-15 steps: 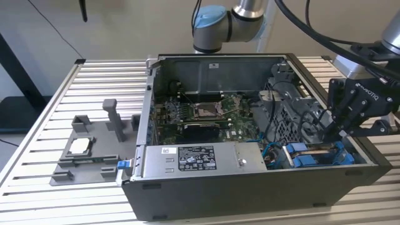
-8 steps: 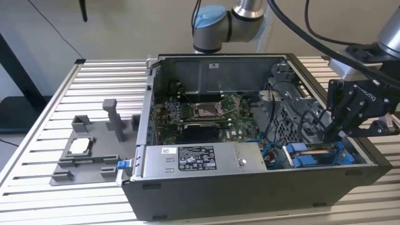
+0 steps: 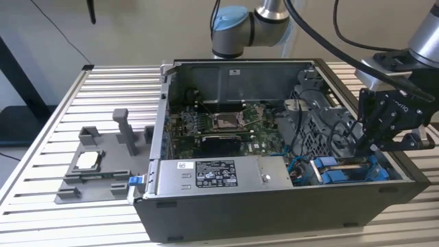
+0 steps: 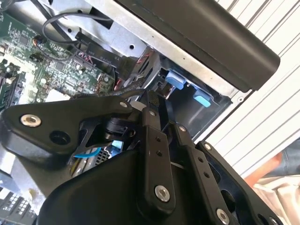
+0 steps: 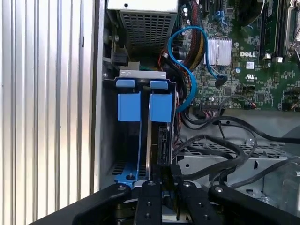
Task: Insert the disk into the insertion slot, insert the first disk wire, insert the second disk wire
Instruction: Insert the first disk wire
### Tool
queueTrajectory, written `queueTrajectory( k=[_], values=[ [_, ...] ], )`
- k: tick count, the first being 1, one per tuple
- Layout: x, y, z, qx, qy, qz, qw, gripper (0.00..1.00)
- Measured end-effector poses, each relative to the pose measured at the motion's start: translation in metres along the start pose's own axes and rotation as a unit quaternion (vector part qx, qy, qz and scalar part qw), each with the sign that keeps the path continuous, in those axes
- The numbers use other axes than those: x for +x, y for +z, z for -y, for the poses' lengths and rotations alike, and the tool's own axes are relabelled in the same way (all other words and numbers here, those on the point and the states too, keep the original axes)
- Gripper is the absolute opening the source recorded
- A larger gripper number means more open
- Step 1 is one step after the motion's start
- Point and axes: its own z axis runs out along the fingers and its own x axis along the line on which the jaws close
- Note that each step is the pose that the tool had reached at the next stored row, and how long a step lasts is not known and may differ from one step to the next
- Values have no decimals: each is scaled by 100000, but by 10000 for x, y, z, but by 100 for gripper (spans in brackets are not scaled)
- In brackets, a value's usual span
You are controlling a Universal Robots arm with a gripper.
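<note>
Ribbed metal bench in front of a bare, pale wall

The bench (image 3: 103,85) is built of silvery slats that run side by side, lit evenly and without hard shadows. Behind the bench rises a plain cream wall (image 3: 151,31) with a thin black cable (image 3: 58,31) slanting down it. Beside the bench, on the exterior view's left, stands a dark post (image 3: 15,77).

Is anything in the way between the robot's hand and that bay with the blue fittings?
Nothing visible is. In the first wrist view the hand sits right at the open end of the insertion slot, and the black cables loop beside it toward the motherboard, not across the gap.
</note>
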Motion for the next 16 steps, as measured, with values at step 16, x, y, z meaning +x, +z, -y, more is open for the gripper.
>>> queueTrajectory(
  k=[16],
  values=[
    [0, 41, -2, 43, 6, -17, 100000, 19]
  ],
)
